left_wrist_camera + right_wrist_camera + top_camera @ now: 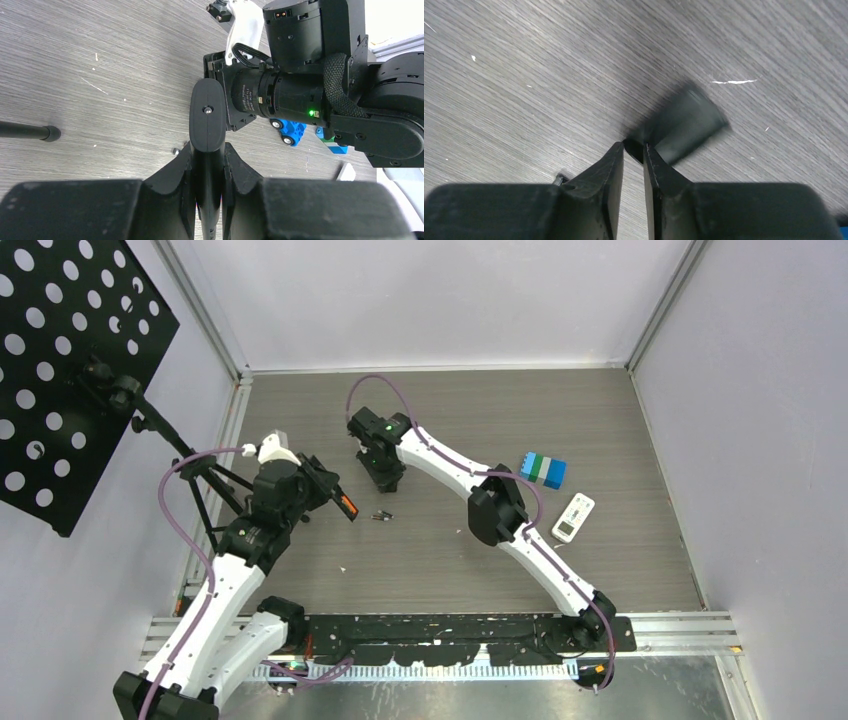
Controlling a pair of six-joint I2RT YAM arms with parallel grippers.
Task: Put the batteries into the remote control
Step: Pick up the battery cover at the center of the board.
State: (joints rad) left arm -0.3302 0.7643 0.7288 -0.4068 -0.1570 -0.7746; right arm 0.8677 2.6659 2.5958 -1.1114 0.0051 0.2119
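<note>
Black remote [207, 107] is being clamped in left gripper [208, 150]; right gripper [633, 146] barely parted, hold unclear; light, slick batteries [381, 515] are best being pinched mid-body

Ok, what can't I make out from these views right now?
Right wrist view: the dark flat piece at the right jaws' tips is blurred; gripped or only touching, unclear.
Left wrist view: the black remote is half covered by the left jaws; no battery bay shows.
Top view: the batteries are too small to read their labels.
</note>
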